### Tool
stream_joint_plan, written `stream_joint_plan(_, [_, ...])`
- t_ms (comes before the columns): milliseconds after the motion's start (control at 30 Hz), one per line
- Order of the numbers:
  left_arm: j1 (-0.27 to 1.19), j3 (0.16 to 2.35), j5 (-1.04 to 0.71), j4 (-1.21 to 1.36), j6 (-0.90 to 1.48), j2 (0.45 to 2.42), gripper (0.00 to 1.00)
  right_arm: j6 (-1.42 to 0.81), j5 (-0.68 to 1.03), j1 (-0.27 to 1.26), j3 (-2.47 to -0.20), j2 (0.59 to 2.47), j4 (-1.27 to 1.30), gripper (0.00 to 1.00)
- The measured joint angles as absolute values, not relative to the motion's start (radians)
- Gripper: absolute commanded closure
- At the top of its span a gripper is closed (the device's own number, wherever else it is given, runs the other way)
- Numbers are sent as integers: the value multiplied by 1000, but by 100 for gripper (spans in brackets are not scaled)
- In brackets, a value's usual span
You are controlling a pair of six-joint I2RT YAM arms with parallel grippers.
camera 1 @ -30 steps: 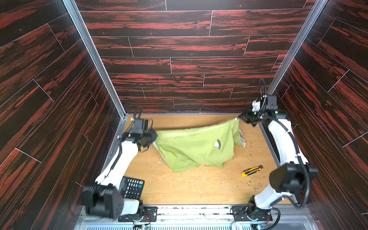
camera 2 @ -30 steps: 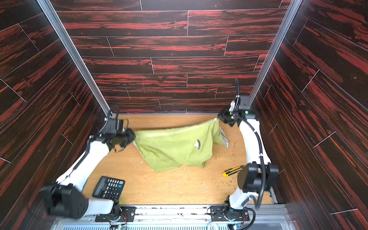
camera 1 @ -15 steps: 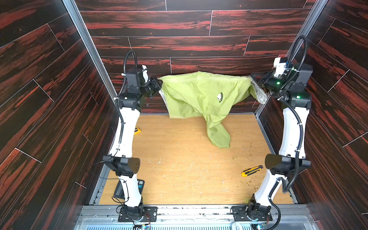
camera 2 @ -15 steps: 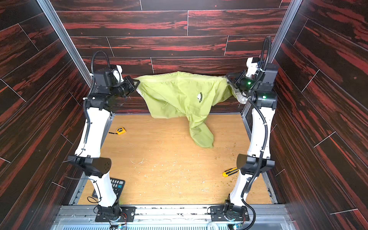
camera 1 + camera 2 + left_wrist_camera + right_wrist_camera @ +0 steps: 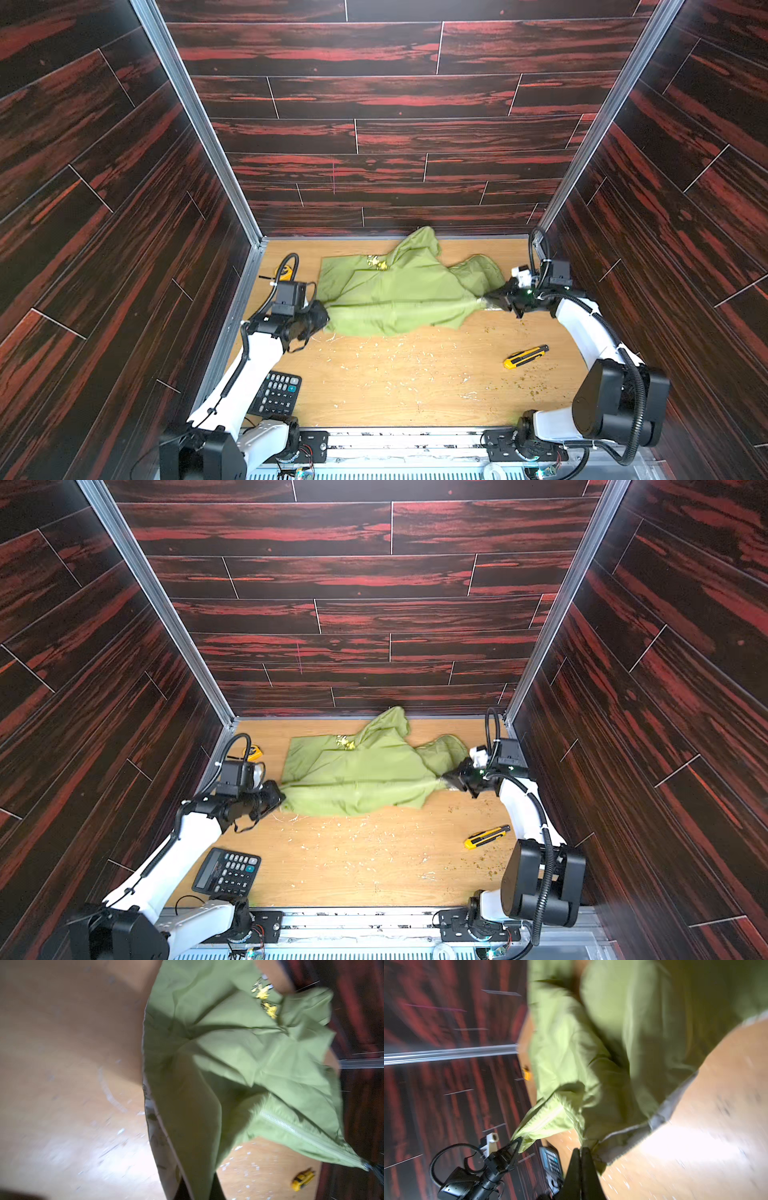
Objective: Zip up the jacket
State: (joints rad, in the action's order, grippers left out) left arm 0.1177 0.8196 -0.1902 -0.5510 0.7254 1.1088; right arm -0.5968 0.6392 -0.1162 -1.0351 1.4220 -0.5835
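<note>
Lime-green thin hooded jacket (image 5: 399,291) lies rumpled on the far half of a light wooden desk (image 5: 415,386), seen in both top views (image 5: 357,779). It is pulled out sideways between two white robot arms. At the left edge of the cloth the black left gripper (image 5: 322,318) is pinched closed on the jacket's edge. Its wrist view shows the fabric passing between the closed jaws (image 5: 199,1190). At the opposite end the black right gripper (image 5: 488,300) is clamped tight on a gathered corner of the jacket. A taut ridge of cloth runs across the desk from one gripper to the other.

In the left wrist view a pale green zipper (image 5: 291,1128) follows that ridge to the tip of the right gripper (image 5: 374,1167). White lining with a green print (image 5: 151,1126) shows along the near hem. A small yellow and white logo (image 5: 376,262) sits near the jacket's far edge.

A yellow and black utility knife (image 5: 525,356) lies apart on the right. A black calculator (image 5: 277,392) lies near the front left. A yellow tape measure (image 5: 284,272) sits by the left wall. Dark red wood-grain walls (image 5: 395,124) enclose the desk.
</note>
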Motion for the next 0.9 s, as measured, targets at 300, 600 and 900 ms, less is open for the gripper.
stream_joint_plan(300, [33,999,-80,-697,640,1372,42,-504,433,-118,-1247,1588,-747,53])
stream_joint_plan(600, [15,1137,64,-794,591,1293,5,-460,234,-146,-1385,1568,-819,32])
stream_joint_plan(900, [14,970,185,-433,509,839,0,-441,52,-147,-1318,1227,-571,30])
